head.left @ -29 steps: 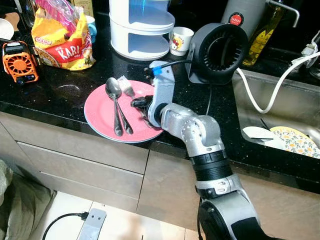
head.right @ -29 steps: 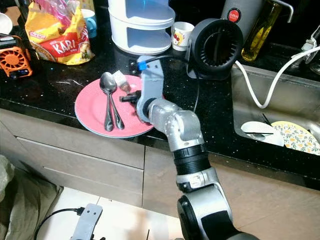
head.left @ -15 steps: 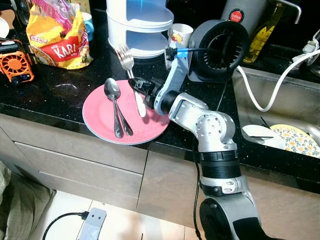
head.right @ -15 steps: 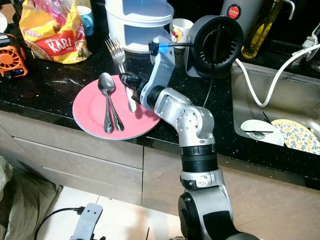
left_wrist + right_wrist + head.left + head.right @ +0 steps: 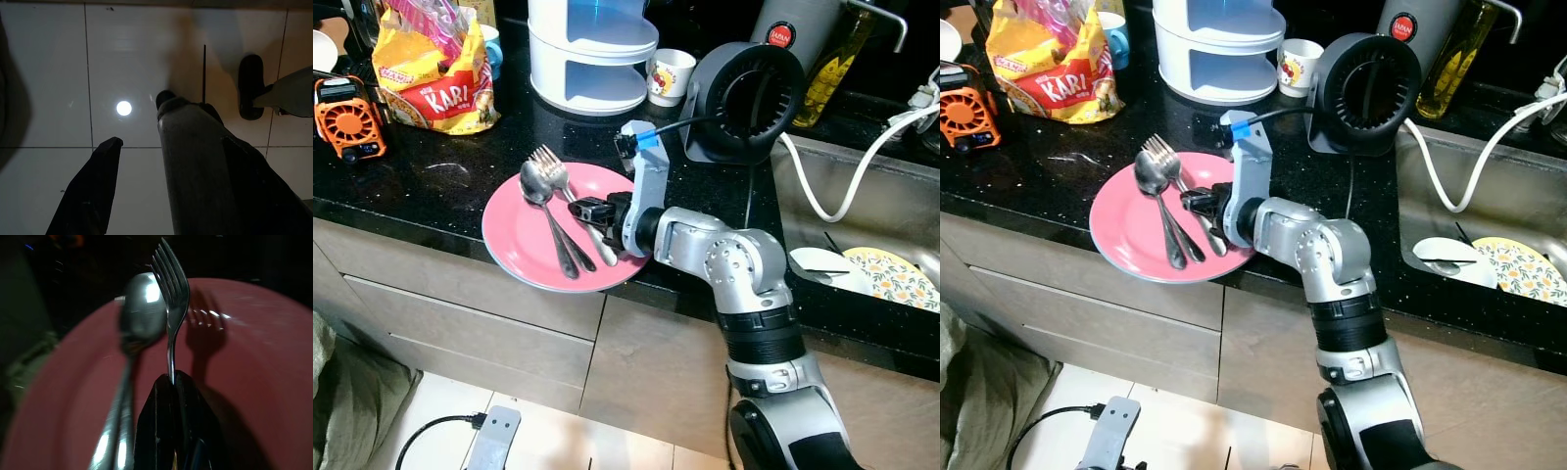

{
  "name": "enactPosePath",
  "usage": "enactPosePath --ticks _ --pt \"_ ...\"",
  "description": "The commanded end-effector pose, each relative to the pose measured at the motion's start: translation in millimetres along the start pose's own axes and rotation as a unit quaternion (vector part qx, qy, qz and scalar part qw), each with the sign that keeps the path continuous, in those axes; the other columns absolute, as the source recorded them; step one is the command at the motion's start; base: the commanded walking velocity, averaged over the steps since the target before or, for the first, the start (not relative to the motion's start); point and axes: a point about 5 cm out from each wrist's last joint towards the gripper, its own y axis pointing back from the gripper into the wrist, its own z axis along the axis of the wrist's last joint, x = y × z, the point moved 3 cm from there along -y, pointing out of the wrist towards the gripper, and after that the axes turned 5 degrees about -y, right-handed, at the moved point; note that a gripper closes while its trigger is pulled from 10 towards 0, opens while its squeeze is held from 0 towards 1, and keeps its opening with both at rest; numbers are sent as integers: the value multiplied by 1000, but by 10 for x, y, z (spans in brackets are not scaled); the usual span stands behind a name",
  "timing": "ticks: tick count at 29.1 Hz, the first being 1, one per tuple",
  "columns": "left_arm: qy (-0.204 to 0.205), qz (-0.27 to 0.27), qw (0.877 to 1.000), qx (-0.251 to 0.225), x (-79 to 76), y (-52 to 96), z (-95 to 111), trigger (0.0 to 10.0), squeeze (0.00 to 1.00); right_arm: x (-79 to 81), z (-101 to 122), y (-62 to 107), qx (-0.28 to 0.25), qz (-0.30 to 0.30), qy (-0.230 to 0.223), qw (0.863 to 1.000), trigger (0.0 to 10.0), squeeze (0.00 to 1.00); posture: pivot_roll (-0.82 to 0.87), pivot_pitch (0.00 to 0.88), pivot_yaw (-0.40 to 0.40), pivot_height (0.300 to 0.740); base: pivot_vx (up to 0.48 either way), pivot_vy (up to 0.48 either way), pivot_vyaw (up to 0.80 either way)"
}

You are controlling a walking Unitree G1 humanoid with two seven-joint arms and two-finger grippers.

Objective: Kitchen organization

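A pink plate (image 5: 514, 240) sits at the front edge of the black counter. Two spoons (image 5: 548, 211) lie on it. My right gripper (image 5: 592, 209) hovers low over the plate's right half, shut on the handle of a silver fork (image 5: 545, 157). The fork's tines reach out beside a spoon bowl. In the right wrist view the fork (image 5: 171, 289) sticks out from the shut fingertips (image 5: 164, 396), next to the spoon (image 5: 139, 308) and over the plate (image 5: 259, 357). My left gripper (image 5: 171, 142) hangs idle above pale floor tiles, its fingers apart.
Behind the plate stand a yellow snack bag (image 5: 435, 69), an orange device (image 5: 350, 117), a white tiered container (image 5: 592, 49), a small cup (image 5: 669, 76) and a round black appliance (image 5: 744, 98). To the right, the sink (image 5: 862, 196) holds a patterned plate (image 5: 896, 279). A white cable crosses it.
The right gripper took the fork from the plate, raised it, and has now brought it down and to the right, low over the plate beside the spoons.
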Motion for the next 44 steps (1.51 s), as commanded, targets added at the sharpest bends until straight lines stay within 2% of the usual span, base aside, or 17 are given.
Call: enactPosePath --ticks 1,2,3,5,6,7,8,10,11,12,13,14,15,22,28,35,44 --pt "5 -24 999 29 -149 11 -171 10000 0 -181 -35 64 8 -48 18 999 1922 0 85 79 -89 740 0 0 0" --pt "5 -24 999 30 -150 12 -175 10000 0 -215 6 83 0 -60 30 998 3529 0 84 82 -86 740 0 0 0" --pt "5 -24 999 30 -150 13 -177 10000 0 -230 32 94 -6 -66 37 997 3529 0 84 82 -86 740 0 0 0" --pt "4 -24 999 31 -152 14 -182 10000 0 -256 110 109 -26 -76 37 996 7176 0 84 82 -86 740 0 0 0" --pt "3 -25 999 31 -152 14 -186 10000 0 -243 140 117 -31 -73 43 996 9059 478 84 83 -85 740 0 0 0" --pt "3 -25 999 32 -153 15 -189 10000 0 -231 168 125 -37 -71 45 996 10000 855 84 83 -85 740 0 0 0" --pt "2 -25 999 32 -155 15 -193 10000 0 -222 199 129 -42 -74 50 995 10000 953 85 85 -82 740 0 0 0" --pt "2 -25 999 33 -156 16 -195 10000 0 -217 218 132 -46 -77 54 995 10000 953 85 85 -82 740 0 0 0" --pt "2 -25 999 33 -156 16 -197 10000 0 -207 230 133 -48 -76 55 994 10000 694 85 85 -82 740 0 0 0" --pt "2 -25 999 33 -156 16 -197 10000 0 -207 230 133 -48 -76 55 994 10000 694 85 85 -82 740 0 0 0" --pt "1 -25 999 33 -156 17 -199 10000 0 -192 238 135 -48 -71 59 995 10000 451 85 87 -81 740 0 0 0" --pt "1 -25 999 33 -156 17 -200 10000 0 -175 245 138 -49 -65 62 995 10000 90 85 87 -81 740 0 0 0" --pt "1 -25 999 33 -157 17 -200 10000 0 -161 266 153 -52 -57 65 995 10000 0 85 88 -81 740 0 0 0" --pt "0 -26 999 33 -159 16 -196 10000 0 -178 374 240 -66 -38 92 993 10000 0 80 86 -80 740 0 0 0" --pt "-1 -27 999 32 -166 13 -183 10000 0 -335 322 229 -37 -110 178 977 10000 0 75 86 -79 740 0 0 0" --pt "-3 -29 999 32 -175 12 -182 10000 0 -240 76 115 -2 -100 175 979 10000 0 76 87 -76 740 0 0 0" --pt "-4 -28 999 32 -167 12 -181 10000 0 -190 53 76 -6 -93 161 983 10000 0 75 87 -75 740 0 0 0"
